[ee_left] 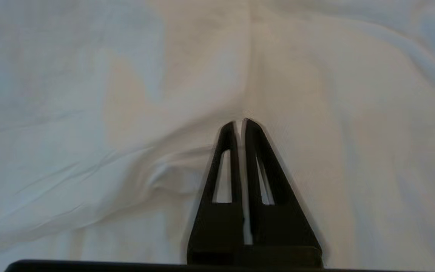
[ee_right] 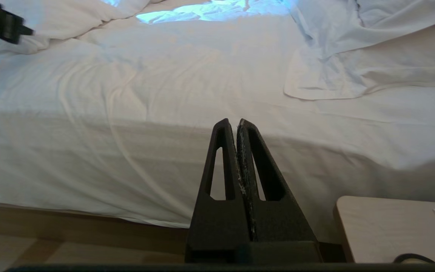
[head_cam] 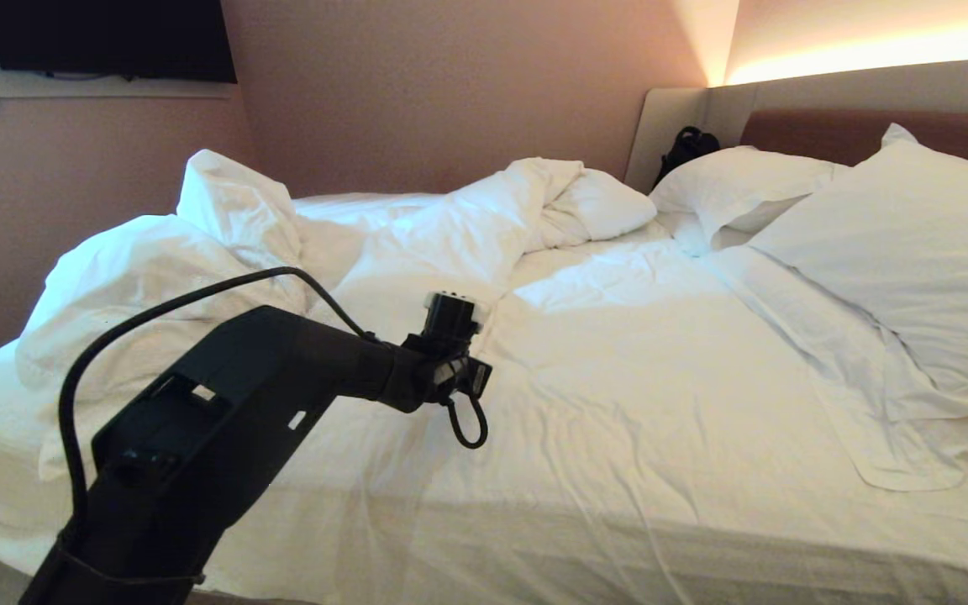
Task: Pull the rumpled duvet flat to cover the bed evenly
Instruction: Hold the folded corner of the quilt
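The duvet point(head_cam: 156, 286) lies bunched in a puffy white heap on the bed's far left, with a ridge point(head_cam: 484, 218) running toward the pillows. The bed point(head_cam: 660, 403) shows its flatter white sheet across the middle and a wooden base point(ee_right: 70, 219) below. My left arm point(head_cam: 282, 370) reaches over the bed to the heap's edge; its own wrist hides the fingers in the head view. My left gripper point(ee_left: 239, 122) is shut on a pinch of white duvet cloth, with creases running to its tips. My right gripper point(ee_right: 236, 121) is shut and empty, low beside the bed's near side.
Two plump pillows point(head_cam: 912, 244) point(head_cam: 744, 181) lean on the brown headboard point(head_cam: 828, 130), with a thin loose white cloth point(head_cam: 879, 403) spread below them. A black bag point(head_cam: 686, 147) sits in the corner. A pale wooden surface point(ee_right: 391, 226) stands beside my right gripper. A dark screen point(head_cam: 106, 38) hangs on the wall.
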{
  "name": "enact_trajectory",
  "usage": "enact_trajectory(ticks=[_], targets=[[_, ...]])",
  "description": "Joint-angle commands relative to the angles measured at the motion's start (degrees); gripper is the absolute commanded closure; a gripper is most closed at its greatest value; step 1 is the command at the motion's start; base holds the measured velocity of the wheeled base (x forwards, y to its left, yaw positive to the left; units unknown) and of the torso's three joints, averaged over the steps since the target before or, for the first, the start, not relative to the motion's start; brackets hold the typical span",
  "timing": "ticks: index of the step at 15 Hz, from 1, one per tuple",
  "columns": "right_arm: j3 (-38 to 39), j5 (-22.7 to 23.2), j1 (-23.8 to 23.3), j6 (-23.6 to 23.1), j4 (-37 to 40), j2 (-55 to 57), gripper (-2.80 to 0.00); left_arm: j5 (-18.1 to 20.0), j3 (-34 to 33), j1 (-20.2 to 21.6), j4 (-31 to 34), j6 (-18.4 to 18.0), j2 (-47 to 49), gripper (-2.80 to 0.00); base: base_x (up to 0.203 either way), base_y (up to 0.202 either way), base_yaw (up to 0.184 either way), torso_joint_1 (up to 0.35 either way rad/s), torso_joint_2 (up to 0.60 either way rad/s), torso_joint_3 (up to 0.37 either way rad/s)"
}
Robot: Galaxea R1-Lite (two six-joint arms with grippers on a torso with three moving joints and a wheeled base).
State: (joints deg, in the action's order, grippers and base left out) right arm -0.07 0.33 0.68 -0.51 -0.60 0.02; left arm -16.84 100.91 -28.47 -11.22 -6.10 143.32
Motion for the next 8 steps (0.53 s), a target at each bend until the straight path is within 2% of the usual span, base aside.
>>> enact_trajectory(ticks=[1,5,8], targets=[[-0.01,0.03,0.02,-0.02,-0.02,-0.02,0.00,-0.17,1.37,0.07,-0.16,-0.45,1.89,-2.80,0.000,0.000,0.000,0.000,0.00,0.000],[-0.01,0.03,0.02,-0.02,-0.02,-0.02,0.00,-1.45,3.33,-0.28,-0.91,-3.57,4.08,-2.80,0.000,0.000,0.000,0.000,0.00,0.000],[-0.01,0.03,0.02,-0.02,-0.02,-0.02,0.00,-3.68,4.58,-0.94,-0.77,-3.92,5.04,-2.80,0.000,0.000,0.000,0.000,0.00,0.000]])
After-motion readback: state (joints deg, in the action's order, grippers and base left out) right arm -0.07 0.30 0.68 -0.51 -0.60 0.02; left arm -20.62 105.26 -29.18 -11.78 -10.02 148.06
